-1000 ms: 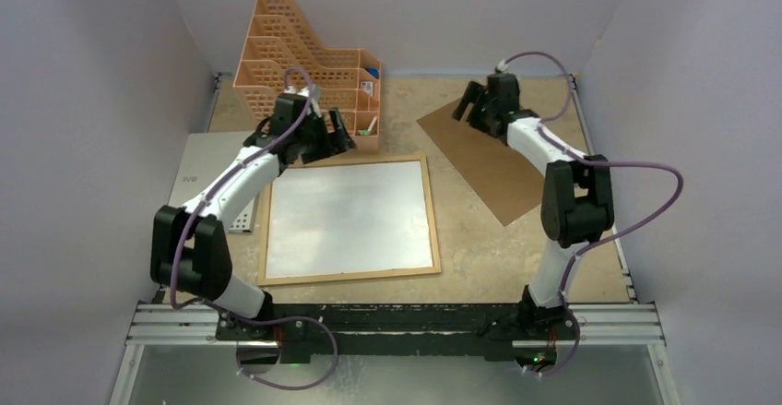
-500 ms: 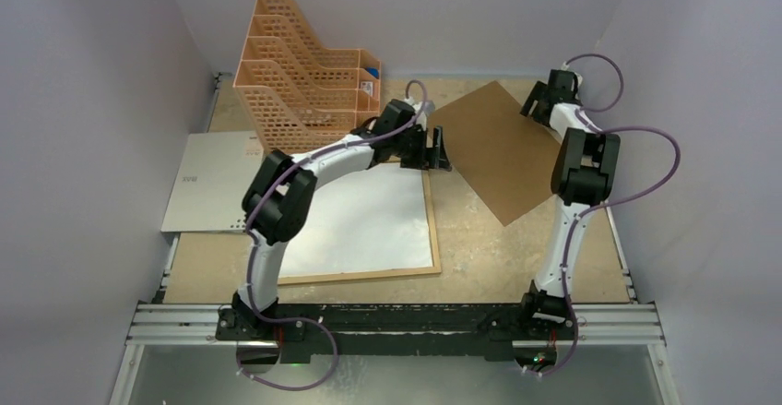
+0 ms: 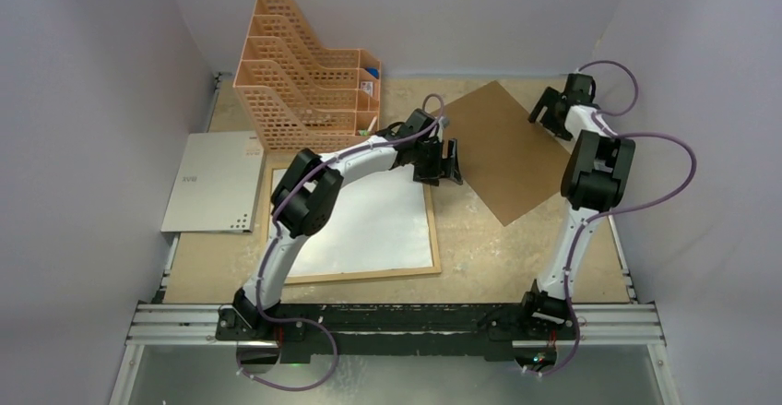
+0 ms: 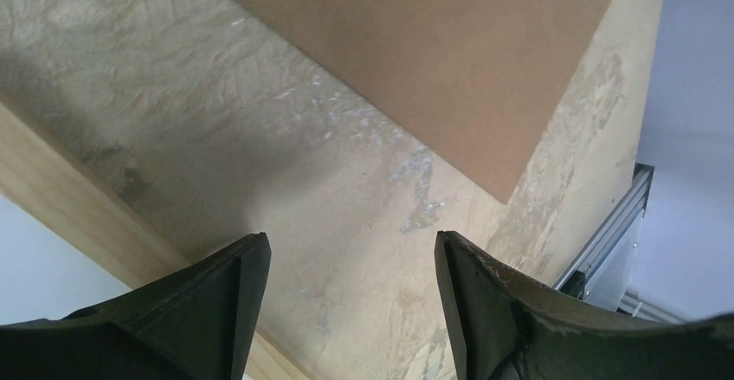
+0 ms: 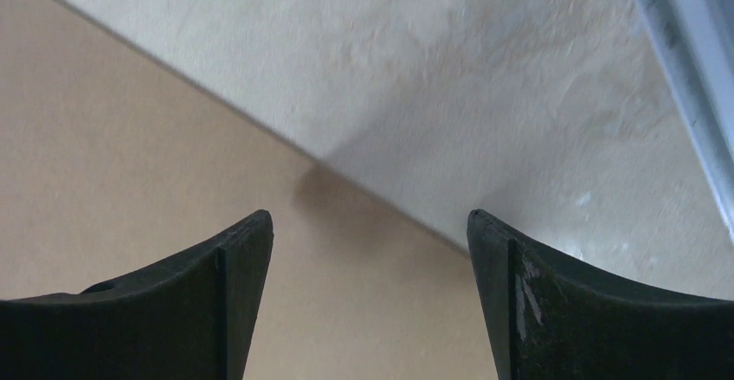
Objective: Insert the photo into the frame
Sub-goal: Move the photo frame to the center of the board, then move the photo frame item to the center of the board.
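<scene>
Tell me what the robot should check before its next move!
1. Left tool open and empty: ok.
2. Right tool open and empty: ok.
3. Right tool over the backing board's edge: ok.
4. Backing board lying flat, apart from the frame: ok.
5. Photo inside the frame: cannot tell; only a white surface shows there.

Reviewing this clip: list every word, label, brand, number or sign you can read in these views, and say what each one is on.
No text is legible in any view.
Small dark print near the left edge of the flat grey perforated sheet: too small to read.
Blue-and-white item in a compartment of the orange lattice plastic file organizer: possibly a label, too blurred to read.
Both wrist views: no text.
</scene>
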### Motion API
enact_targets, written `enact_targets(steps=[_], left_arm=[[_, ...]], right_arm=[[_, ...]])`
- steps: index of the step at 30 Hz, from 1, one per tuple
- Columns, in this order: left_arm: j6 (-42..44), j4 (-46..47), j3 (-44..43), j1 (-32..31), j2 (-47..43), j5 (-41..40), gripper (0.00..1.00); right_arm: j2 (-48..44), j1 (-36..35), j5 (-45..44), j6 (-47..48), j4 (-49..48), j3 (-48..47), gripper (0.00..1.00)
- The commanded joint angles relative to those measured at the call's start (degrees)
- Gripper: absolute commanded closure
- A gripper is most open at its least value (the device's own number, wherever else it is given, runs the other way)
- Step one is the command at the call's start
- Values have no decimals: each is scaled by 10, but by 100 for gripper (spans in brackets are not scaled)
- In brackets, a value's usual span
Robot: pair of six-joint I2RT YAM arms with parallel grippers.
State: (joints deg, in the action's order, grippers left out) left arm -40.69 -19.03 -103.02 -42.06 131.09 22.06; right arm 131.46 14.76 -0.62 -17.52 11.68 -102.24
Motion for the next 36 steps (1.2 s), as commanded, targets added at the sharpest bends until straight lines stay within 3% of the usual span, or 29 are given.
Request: enact_targets(steps=[1, 13, 20, 30, 36], left_arm=[[-43, -17, -22, 1, 23, -6, 28], [-85, -25, -26, -4, 74, -34, 29], [-91, -24, -13, -3, 61, 7, 29], [-143, 107, 20, -2, 24, 112, 32], [-176, 180, 23, -1, -3, 167, 33]], right_arm=[[-28, -1, 40, -21, 97, 69, 16], [-173, -3, 79, -54, 29, 316, 17], [-267, -2, 102, -98, 0, 444, 17], [-343, -2, 133, -148, -48, 544, 18], [-349, -2, 132, -157, -57, 557, 17]])
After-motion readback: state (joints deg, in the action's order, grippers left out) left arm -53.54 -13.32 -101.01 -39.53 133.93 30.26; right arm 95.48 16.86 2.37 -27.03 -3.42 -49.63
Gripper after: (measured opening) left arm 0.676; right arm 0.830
